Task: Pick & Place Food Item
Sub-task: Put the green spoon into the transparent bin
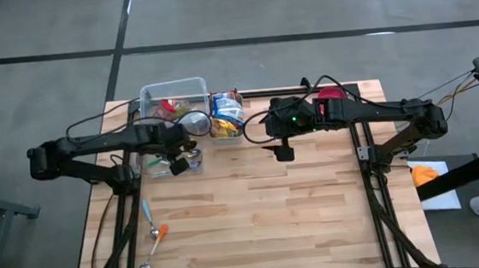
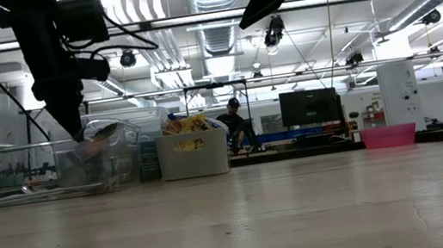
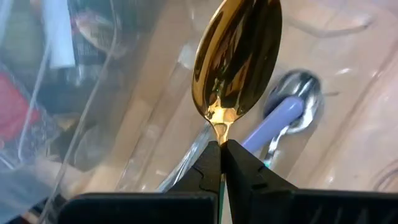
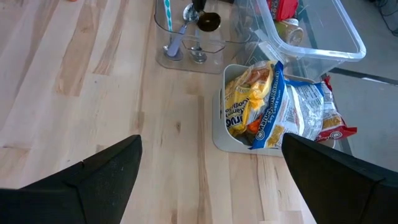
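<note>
Left tool (image 3: 222, 149) is pinching a gold spoon (image 3: 239, 59) by its neck.
You're handling stiff, slick metal; grip at the neck. Right tool (image 4: 211, 168) is hanging wide, empty.

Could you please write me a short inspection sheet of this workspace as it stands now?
Surface: wooden table, bare in the middle.
Job's things: snack bags in a white bin; clear tub with packets.
Clutter: clear tray holding spoons; two spoons loose on the table.
Grippers: left pincer shut on a gold spoon over the tray; right pincer open, empty.
Cables: black ones at the table's back.
Surroundings: person seated behind, pink basin.
</note>
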Controlling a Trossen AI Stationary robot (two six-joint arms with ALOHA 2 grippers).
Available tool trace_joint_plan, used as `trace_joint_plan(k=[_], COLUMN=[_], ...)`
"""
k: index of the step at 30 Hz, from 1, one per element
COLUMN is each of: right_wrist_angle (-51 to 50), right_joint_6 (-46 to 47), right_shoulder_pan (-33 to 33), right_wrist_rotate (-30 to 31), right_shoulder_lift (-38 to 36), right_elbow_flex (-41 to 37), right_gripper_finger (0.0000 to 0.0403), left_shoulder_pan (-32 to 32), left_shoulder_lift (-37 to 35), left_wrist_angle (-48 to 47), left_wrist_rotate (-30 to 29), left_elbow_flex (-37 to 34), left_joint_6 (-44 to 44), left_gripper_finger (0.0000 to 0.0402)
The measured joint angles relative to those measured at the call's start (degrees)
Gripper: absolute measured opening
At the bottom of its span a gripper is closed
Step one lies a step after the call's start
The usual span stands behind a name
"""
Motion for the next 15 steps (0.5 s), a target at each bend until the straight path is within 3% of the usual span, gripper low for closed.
trace_joint_plan(k=[6, 15], right_wrist_angle=[0.0, 0.0], right_joint_6=[0.0, 0.0], right_shoulder_pan=[0.0, 0.0], right_wrist_rotate=[0.0, 0.0], right_shoulder_lift=[0.0, 0.0], right_elbow_flex=[0.0, 0.0], right_gripper_finger=[0.0384, 0.0384], left_shoulder_pan=[0.0, 0.0], left_shoulder_lift=[0.0, 0.0], left_wrist_angle=[0.7, 0.8], left_wrist_rotate=[0.8, 3.0], left_elbow_flex=[0.0, -0.4], left_joint_6=[-4.4, -7.0], left_gripper_finger=[0.0015, 0.0085])
